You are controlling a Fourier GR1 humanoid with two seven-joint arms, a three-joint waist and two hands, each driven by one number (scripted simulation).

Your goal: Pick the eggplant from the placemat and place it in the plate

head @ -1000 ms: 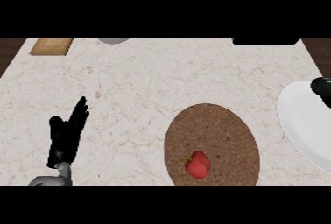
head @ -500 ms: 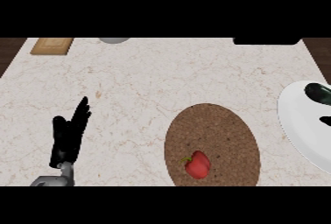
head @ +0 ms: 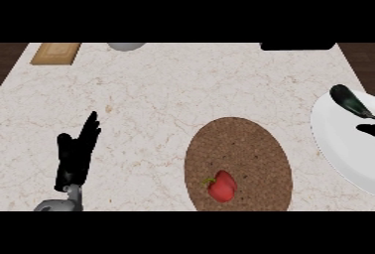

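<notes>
The eggplant (head: 350, 101) lies on the white plate (head: 337, 149), far right of the left hand (head: 75, 158) (fingers straight, holding nothing). A red fruit (head: 222, 186) sits on the placemat (head: 242, 149).

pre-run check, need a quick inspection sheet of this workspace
surface: pale marble counter
job's things: dark eggplant at upper rim of white plate, at the right edge; round brown placemat left of the plate
clutter: red fruit on placemat; wooden board, grey round item, black item along far edge
robot hands: left robot hand open, resting lower left; right robot hand unclear, dark patch over plate may be it
cables: nothing seen
surroundings: dark floor beyond counter corners
</notes>
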